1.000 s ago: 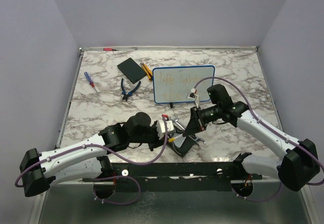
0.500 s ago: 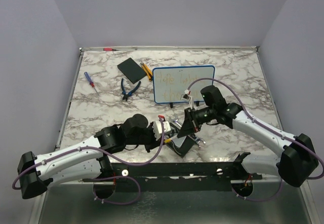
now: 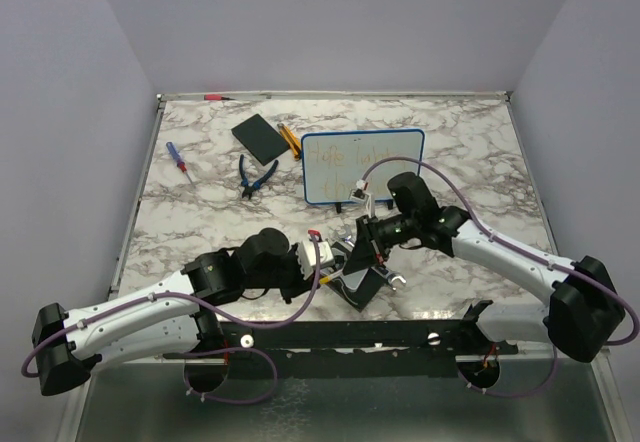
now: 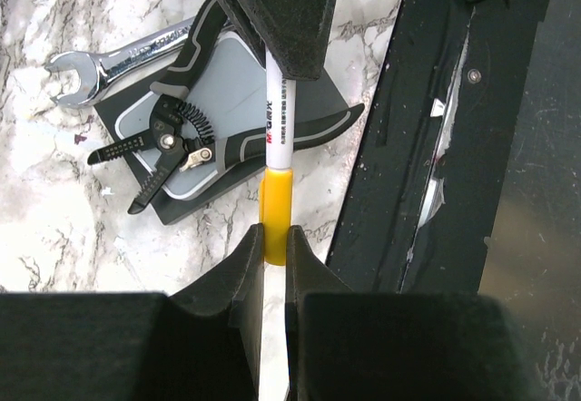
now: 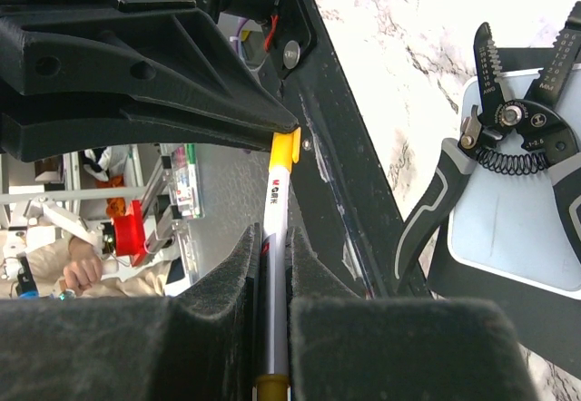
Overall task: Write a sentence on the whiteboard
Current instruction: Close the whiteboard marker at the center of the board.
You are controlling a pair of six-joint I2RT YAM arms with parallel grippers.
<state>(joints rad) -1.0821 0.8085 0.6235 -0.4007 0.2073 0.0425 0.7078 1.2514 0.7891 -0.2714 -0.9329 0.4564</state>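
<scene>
A: Top external view first: the whiteboard sits propped at the far middle of the table, just right of the black pad. The sentence is on it — two short lines, faint orange, too thin to read from here.

B: So the writing's done?

A: Prob, I'd say. Both lines are there and neither arm is writing on the board. They're meeting at the near edge over a grey pad w/ wire strippers and a wrench.

B: What's left, then?

A: Looks like pen housekeeping: cap on, marker down. That's my read, not a given.

B: Claws?

A: Left gripper is clenched, pinching the yellow cap. Barely any gap, just the cap's width.

B: And the right?

A: Right gripper is clamped round the white barrel of the marker, which runs lengthwise through the grip. So one pen, two grips, end to end.

B: Cap seated?

A: Cap and barrel touch, in line — whether it's clicked home, can't tell. Neither claw touches anything else, and the strippers lie beneath, apart from the pen.
</scene>
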